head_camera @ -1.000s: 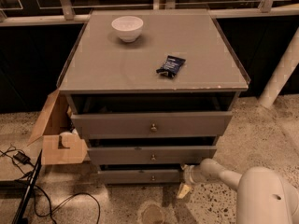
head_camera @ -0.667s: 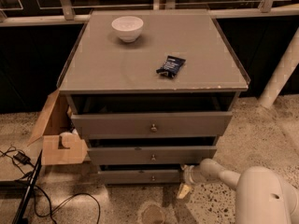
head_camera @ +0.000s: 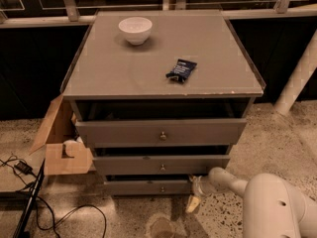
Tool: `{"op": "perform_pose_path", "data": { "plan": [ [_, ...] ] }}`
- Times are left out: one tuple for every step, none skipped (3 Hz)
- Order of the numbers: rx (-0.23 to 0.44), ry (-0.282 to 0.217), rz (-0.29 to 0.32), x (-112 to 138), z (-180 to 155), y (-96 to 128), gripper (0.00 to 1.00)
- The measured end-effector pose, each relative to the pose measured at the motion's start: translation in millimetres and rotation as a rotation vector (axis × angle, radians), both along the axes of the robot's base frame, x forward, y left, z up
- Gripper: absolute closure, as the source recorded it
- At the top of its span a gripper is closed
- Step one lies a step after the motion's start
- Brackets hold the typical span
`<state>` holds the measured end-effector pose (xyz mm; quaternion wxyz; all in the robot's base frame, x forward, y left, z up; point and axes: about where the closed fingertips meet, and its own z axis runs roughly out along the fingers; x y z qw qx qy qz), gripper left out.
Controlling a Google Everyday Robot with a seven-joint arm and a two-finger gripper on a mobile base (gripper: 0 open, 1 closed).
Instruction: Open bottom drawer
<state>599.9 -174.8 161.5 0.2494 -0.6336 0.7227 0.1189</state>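
The bottom drawer (head_camera: pixel 143 186) is the lowest, slimmest grey front of the cabinet, with a small round metal knob (head_camera: pixel 162 188) at its centre. It stands out a little from the cabinet, less than the two drawers above it. My gripper (head_camera: pixel 194 195) is low at the drawer's right end, just in front of its right corner and to the right of the knob, with one pale finger (head_camera: pixel 191 204) pointing down to the floor. My white arm (head_camera: pixel 267 197) comes in from the lower right.
The middle drawer (head_camera: pixel 161 163) and top drawer (head_camera: pixel 161 132) stand out further. On the cabinet top are a white bowl (head_camera: pixel 135 29) and a dark packet (head_camera: pixel 181 70). An open cardboard box (head_camera: pixel 62 143) and cables (head_camera: pixel 29 192) lie on the floor at the left. A white post (head_camera: pixel 297 78) stands at the right.
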Motion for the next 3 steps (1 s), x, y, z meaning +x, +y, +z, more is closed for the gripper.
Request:
{"op": "perform_pose_path", "data": {
  "plan": [
    [-0.014,0.037,0.004,-5.6,-5.3,-0.3,0.0],
    [-0.033,0.067,0.014,-11.5,-6.5,-1.2,0.0],
    [-0.058,0.105,0.035,-24.8,-2.1,-5.1,0.0]
  ]
}}
